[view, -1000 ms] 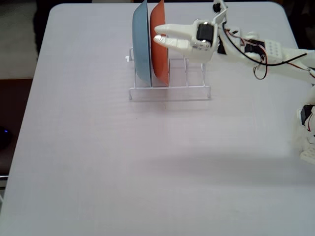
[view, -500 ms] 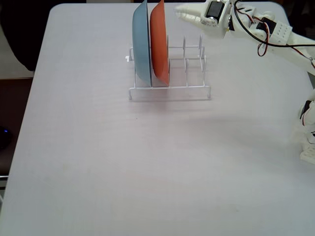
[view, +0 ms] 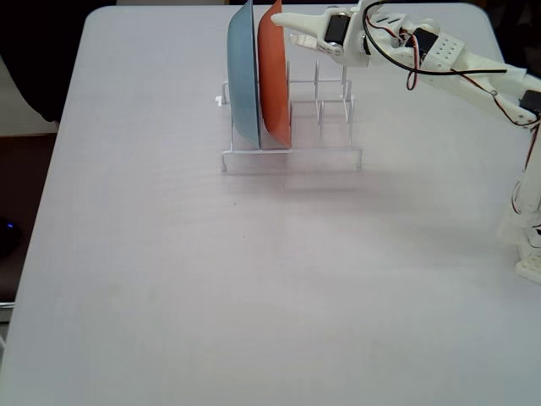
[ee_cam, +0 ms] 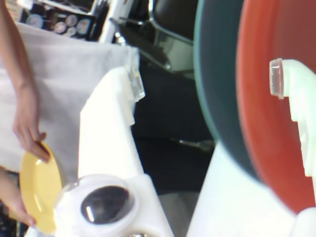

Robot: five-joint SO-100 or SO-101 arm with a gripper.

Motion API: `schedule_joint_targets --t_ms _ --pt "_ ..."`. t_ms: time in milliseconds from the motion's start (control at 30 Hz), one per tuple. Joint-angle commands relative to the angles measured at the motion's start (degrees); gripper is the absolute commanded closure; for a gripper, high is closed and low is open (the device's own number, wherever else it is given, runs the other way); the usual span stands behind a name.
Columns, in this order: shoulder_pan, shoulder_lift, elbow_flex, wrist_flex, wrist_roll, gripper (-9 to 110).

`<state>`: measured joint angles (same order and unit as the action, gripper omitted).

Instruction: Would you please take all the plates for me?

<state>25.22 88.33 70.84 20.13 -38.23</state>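
Observation:
A light blue plate [view: 243, 76] and an orange-red plate [view: 275, 80] stand upright side by side in the left slots of the rack. My gripper [view: 287, 21] is open at the top rim of the orange-red plate. In the wrist view the orange-red plate [ee_cam: 261, 123] lies against the right finger [ee_cam: 296, 94]. The blue plate [ee_cam: 212, 74], dark there, stands just behind it, between the spread fingers of the gripper [ee_cam: 203, 81]. A yellow plate [ee_cam: 39, 190] is held in a person's hands at the lower left. The cream-white plate is out of view.
The white wire rack [view: 321, 154] stands at the far middle of the white table [view: 254, 288], its right slots empty. The person's hands [ee_cam: 27, 128] and forearm are at the left edge of the wrist view. Dark chairs stand behind.

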Motion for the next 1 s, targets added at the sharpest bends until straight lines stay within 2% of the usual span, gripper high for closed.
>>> schedule_joint_targets --t_ms 0,367,533,700,967 --pt "0.88 -1.32 -6.86 0.26 0.7 68" --pt "1.93 -11.34 -17.4 1.49 3.87 77" --pt "1.93 -13.27 -21.18 1.49 4.48 102" --pt "2.46 -13.27 -26.72 5.1 4.83 102" --pt "2.9 -12.48 -49.31 22.24 2.02 102"
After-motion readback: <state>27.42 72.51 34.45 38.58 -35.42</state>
